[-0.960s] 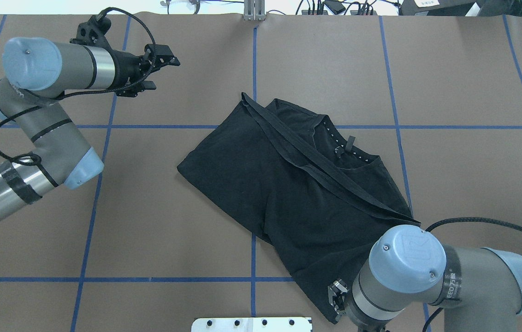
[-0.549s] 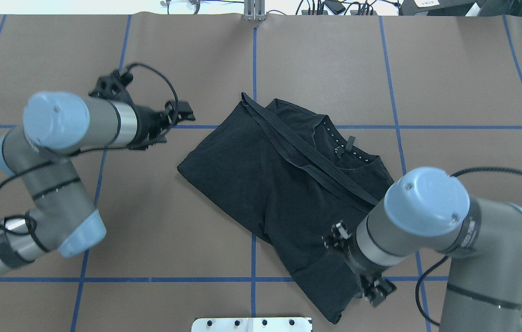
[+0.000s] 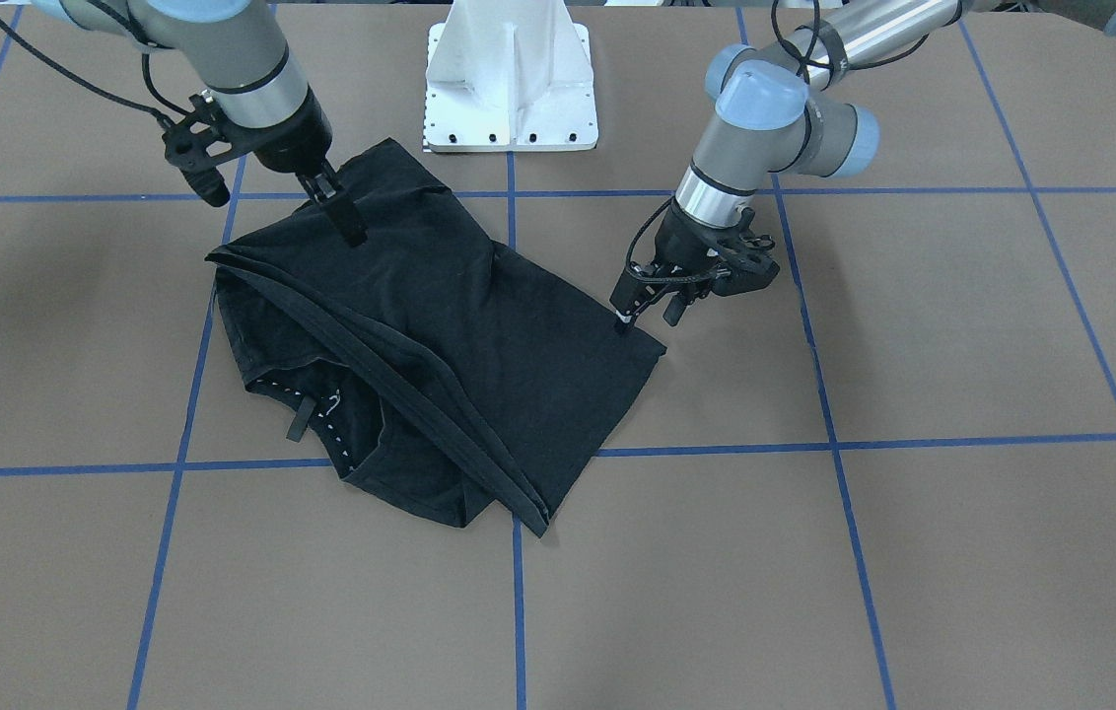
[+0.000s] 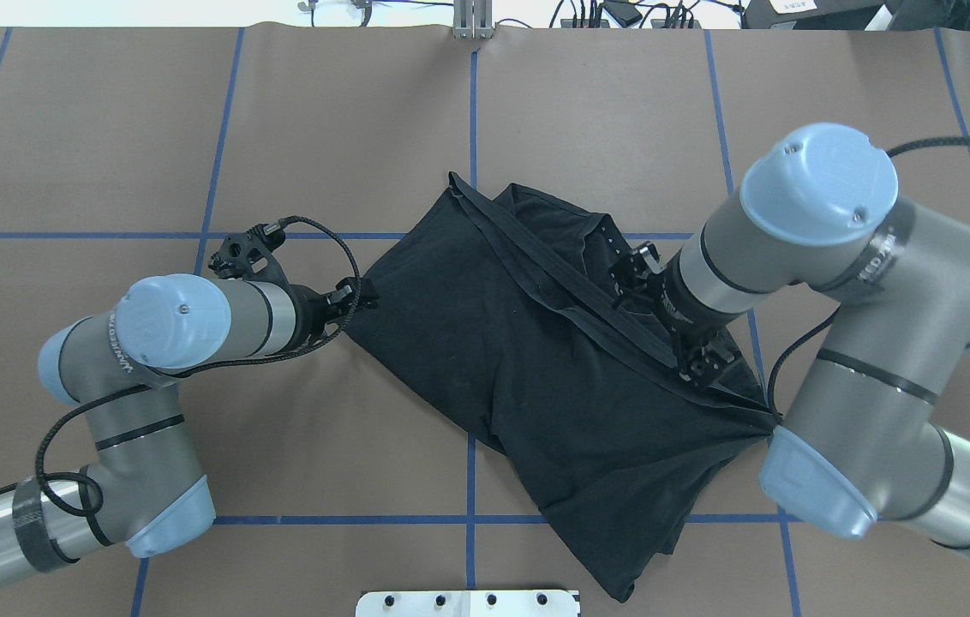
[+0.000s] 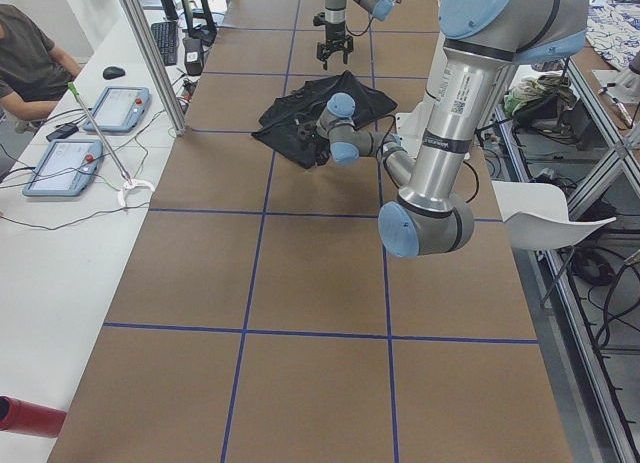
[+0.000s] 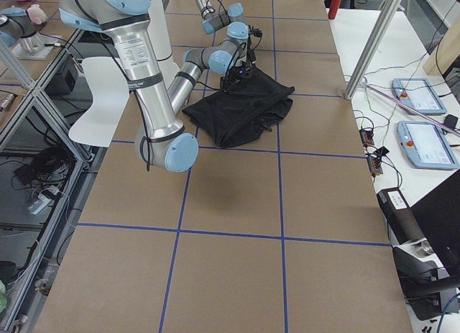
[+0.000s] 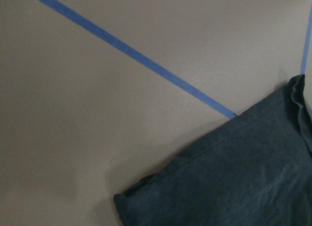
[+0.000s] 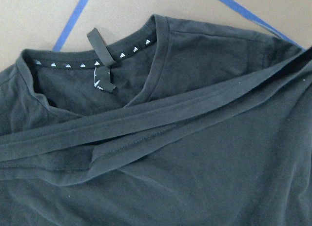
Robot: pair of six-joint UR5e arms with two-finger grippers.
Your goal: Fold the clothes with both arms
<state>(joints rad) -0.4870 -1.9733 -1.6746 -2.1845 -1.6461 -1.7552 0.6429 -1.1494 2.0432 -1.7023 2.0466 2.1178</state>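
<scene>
Table (image 4: 65,128): brown top, blue tape grid. White base (image 3: 511,79) bolted at robot's edge, mid-table; ref pt for all places below.

R arm (image 4: 819,223): comes in on base's R side, elbow bent, wrist out over the cloth.

L arm (image 4: 185,321): on base's L side, folded low, wrist pointing in twd the cloth.

T-shirt (image 4: 485,343): black, lying on table in front of base, part-folded, rumpled. Nearest corner sits just beside base plate's R front corner, and the rest spreads away from base at a slant. Hem band crosses it diagonally. Collar is at the end farthest from base.

L gripper (image 3: 649,311): fwd of base, L side. Fingers spread apart, one tip at shirt's edge nr a corner.

R gripper (image 3: 353,235): fwd of base, R side, tips well above the cloth. Black on black, so can't tell if pinching or apart.

Neck tape (image 8: 122,52): row of small white marks inside collar.

Hang loop (image 8: 100,48): black, sewn at the tape.
</scene>
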